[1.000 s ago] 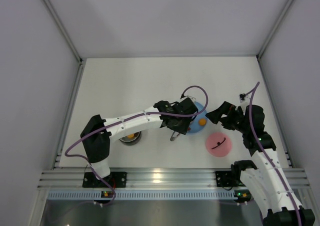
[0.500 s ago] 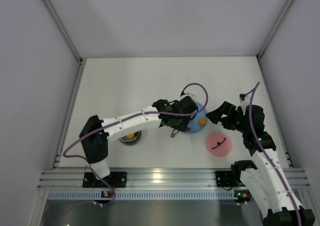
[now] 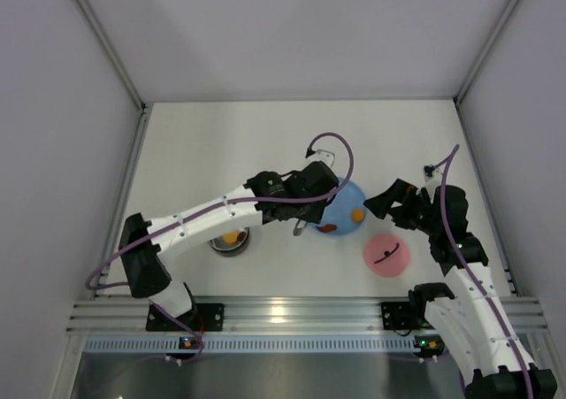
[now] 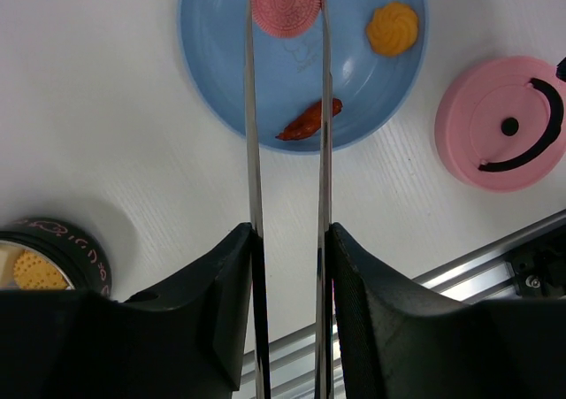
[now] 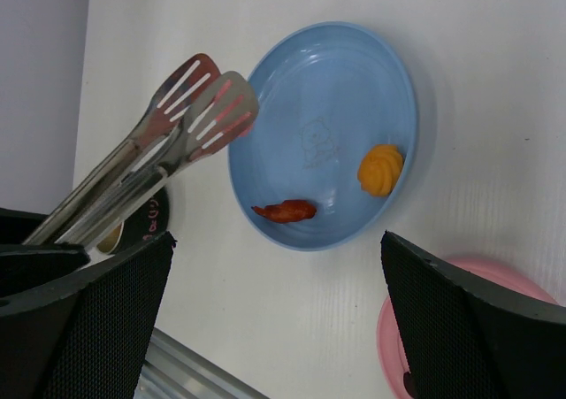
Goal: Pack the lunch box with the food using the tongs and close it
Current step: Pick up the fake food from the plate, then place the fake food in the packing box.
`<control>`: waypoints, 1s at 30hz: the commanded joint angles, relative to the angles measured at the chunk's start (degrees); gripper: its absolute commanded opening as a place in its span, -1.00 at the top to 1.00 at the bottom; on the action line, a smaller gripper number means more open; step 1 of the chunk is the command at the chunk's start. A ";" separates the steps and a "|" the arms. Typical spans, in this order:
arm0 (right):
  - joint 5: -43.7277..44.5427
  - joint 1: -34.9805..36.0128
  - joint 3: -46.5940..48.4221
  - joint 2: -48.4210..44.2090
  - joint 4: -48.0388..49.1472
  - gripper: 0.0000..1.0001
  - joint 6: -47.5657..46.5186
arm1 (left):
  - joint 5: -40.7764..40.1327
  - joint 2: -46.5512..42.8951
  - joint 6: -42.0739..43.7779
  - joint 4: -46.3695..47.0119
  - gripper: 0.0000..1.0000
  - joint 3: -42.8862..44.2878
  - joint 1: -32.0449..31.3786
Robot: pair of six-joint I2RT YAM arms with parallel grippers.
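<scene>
1. Nearest you, the pink lid (image 4: pixel 500 125) lies just beside the blue plate (image 4: pixel 212 27), off the lunch box (image 4: pixel 62 240). The lunch box stands well to the left with an orange disc (image 4: pixel 37 271) inside.
2. Your left gripper (image 4: pixel 287 235) is clamped on the tongs (image 4: pixel 252 151), squeezing their arms narrow.
3. The tong tips pinch a pink disc (image 4: pixel 284 3) at the plate's rim. An orange swirl (image 4: pixel 393 27) and a red-brown strip (image 4: pixel 308 121) lie on the plate.
4. Your right gripper (image 5: pixel 277 244) gapes wide, holding nothing.

no legible text, lunch box (image 4: pixel 62 236) rim markings unreadable
</scene>
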 commanded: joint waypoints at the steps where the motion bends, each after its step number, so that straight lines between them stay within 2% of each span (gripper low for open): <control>1: 0.20 -0.67 1.53 -0.35 -0.21 -0.99 -1.08 | -3.40 -8.30 -1.86 -2.50 0.15 -1.73 -0.01; 8: 0.02 -0.67 0.83 0.18 1.10 -0.99 -0.65 | -6.65 -22.20 -7.29 -8.39 0.13 -11.31 -0.01; 22: -0.68 -0.67 -1.45 2.99 5.76 -0.99 0.67 | -8.85 -49.61 -23.20 -29.57 0.13 -25.56 -0.01; 30: -1.03 -0.67 -2.42 3.96 7.61 -0.99 1.29 | -9.12 -54.56 -27.35 -34.76 0.12 -29.34 -0.01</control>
